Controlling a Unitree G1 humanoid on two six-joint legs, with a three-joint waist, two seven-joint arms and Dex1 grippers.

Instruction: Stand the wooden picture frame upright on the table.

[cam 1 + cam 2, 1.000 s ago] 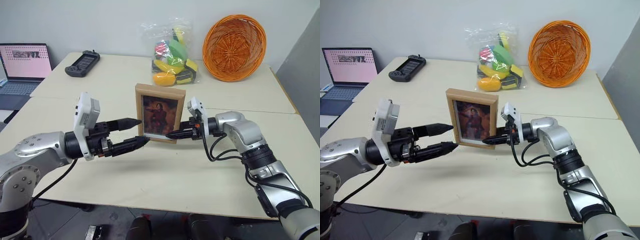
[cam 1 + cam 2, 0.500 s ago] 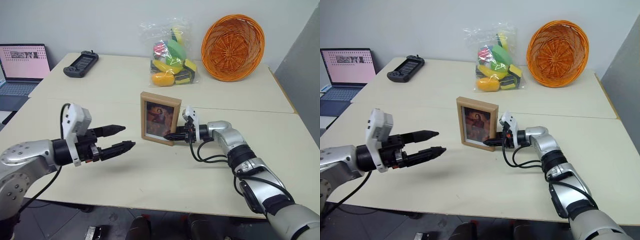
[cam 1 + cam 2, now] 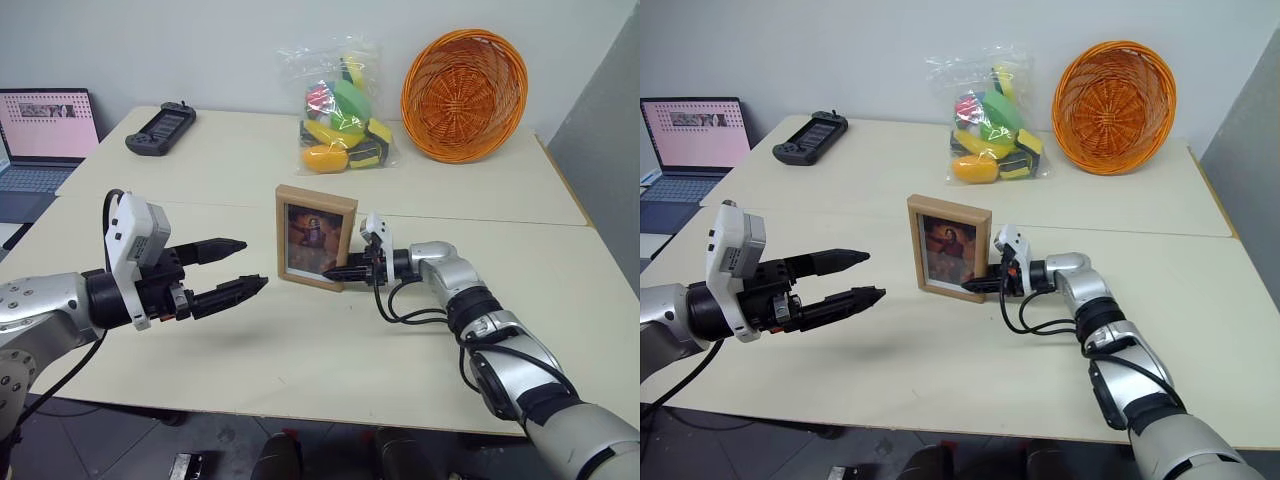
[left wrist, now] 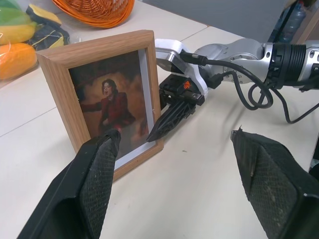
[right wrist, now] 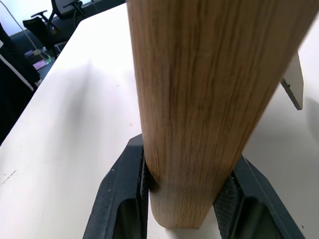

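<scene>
1. i see the wooden picture frame point(image 3: 316, 237) standing upright near the middle of the table point(image 3: 300, 350), photo face toward me, its bottom edge on the surface.
2. my right gripper point(image 3: 334, 272) reaches in level from the right and pinches the frame's lower right corner; in the right wrist view the wood edge point(image 5: 209, 99) sits between the two pads, both touching it.
3. my left gripper point(image 3: 240, 266) hangs in the air to the left of the frame, clear of it, fingers spread wide and holding nothing — in the left wrist view the frame point(image 4: 107, 99) shows between the two fingertips, well beyond them.
4. a thin seam point(image 3: 520, 222) runs across the tabletop just behind the frame.
5. open room: bare tabletop lies in front of the frame down to the near edge, and to its left under my left arm. to the right, my right forearm and its looped cable point(image 3: 400, 303) lie low over the surface.
6. behind the seam, well apart from the frame: a clear bag of colourful toys point(image 3: 340, 105), an orange wicker basket point(image 3: 463, 92) tipped up against the wall, and a black handheld controller point(image 3: 160, 127) near the far left edge.
7. a laptop point(image 3: 45, 135) sits on a separate surface beyond the table's left edge.
</scene>
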